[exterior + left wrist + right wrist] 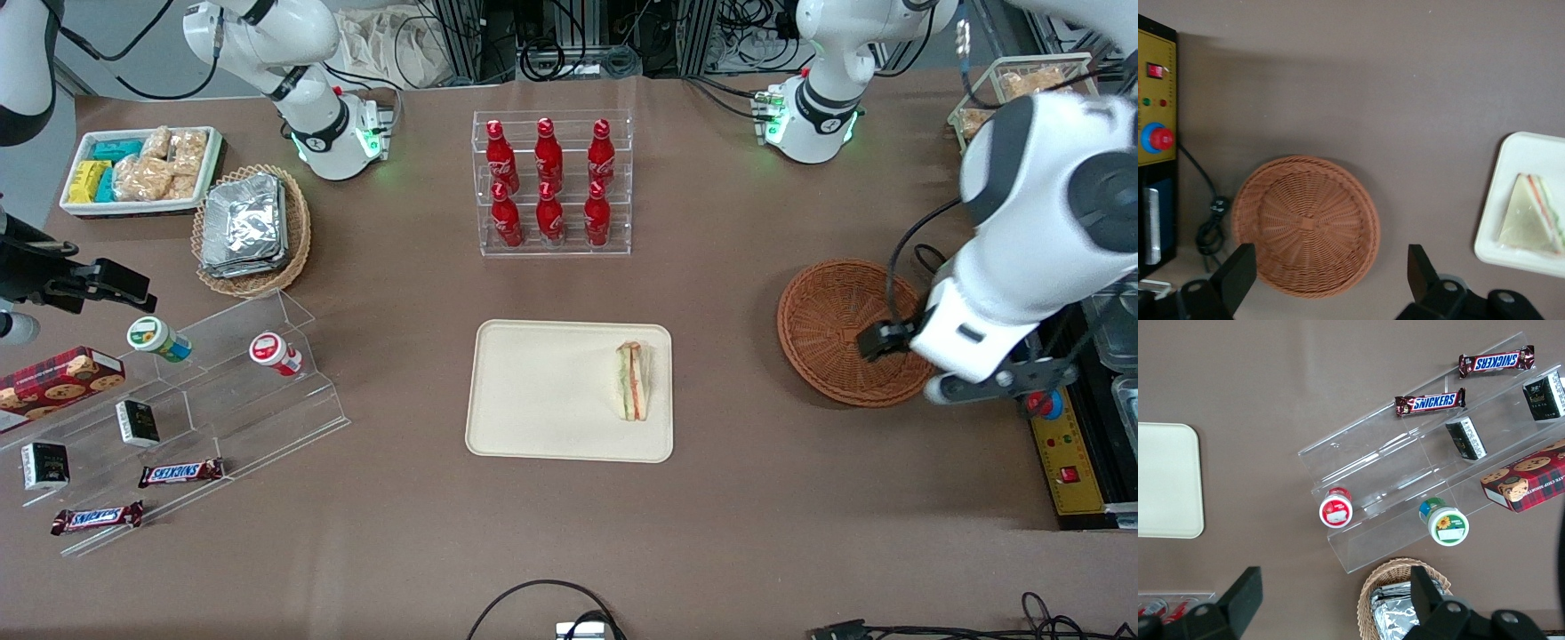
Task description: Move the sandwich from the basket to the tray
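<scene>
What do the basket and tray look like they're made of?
Basket: woven wicker, reddish-brown, matte; the weave shows clearly. Tray, holding the sandwich: smooth cream, probably plastic. The gripper is open above the basket.

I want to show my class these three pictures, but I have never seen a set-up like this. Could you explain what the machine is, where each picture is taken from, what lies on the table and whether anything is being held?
These are two white robot arms at a brown table. One picture looks down from the front; the other two come from cameras on each arm's wrist. The working arm's gripper hovers above a round brown basket, which has nothing in it. Its fingers are spread apart and hold nothing. The sandwich already lies on the cream tray. Also on the table are a rack of red bottles, a clear stepped shelf with snacks, a basket of foil packs and a white bin of snack packets.
</scene>
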Robot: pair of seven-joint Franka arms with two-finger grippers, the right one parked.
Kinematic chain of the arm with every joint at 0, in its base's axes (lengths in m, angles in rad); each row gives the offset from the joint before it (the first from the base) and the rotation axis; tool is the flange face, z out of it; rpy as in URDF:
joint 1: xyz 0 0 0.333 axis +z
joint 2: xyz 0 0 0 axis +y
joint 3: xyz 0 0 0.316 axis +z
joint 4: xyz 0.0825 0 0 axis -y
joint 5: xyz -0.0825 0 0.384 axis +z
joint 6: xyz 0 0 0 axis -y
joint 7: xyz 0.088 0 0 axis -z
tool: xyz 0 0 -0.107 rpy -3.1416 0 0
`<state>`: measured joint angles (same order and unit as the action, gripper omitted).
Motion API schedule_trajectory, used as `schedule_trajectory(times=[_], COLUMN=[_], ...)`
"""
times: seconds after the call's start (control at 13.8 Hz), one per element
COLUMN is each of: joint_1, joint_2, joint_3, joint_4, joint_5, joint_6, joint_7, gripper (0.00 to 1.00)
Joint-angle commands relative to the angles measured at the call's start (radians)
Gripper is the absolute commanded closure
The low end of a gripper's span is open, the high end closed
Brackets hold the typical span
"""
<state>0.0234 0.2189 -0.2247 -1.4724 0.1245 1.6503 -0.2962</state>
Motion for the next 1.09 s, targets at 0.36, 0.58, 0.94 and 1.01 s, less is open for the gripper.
schedule_trajectory(times=[0.36, 0.58, 0.94, 1.01], joint_1=[0.013, 0.004, 0.004, 0.004], joint_2=[-0.274, -0.314, -0.323, -0.323], joint_3=[0.042, 0.11, 0.117, 0.114], joint_4=[-0.189, -0.186, -0.178, -0.178], joint_5=[-0.037, -0.075, -0.08, -0.08], joint_6=[-0.038, -0.102, -0.152, -0.155], joint_7=[0.163, 0.264, 0.276, 0.272], gripper=[0.0, 0.0, 0.0, 0.0])
